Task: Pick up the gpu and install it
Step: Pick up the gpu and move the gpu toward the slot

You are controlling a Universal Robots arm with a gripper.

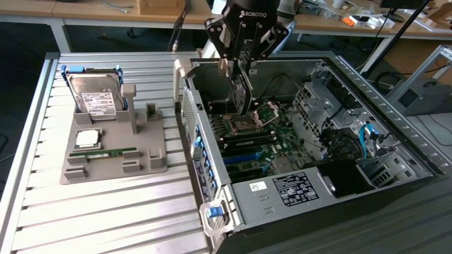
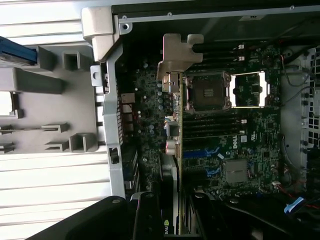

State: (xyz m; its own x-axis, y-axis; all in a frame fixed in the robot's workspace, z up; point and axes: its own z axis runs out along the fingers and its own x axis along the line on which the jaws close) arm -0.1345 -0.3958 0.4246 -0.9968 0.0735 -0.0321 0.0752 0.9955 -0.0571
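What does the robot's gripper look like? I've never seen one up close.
The gripper is black and chunky, with white ROBOTIQ lettering printed across its body. Its fingers are built from jointed black links with visible pivots and narrow toward the tips.

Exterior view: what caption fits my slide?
Claw holds the gpu on edge over the motherboard inside the computer case.

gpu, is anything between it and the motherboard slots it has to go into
Nothing visible does. The fingers hold the gpu edge-down inside the open case, above the motherboard. The blue slots lie bare, with no cable across them.
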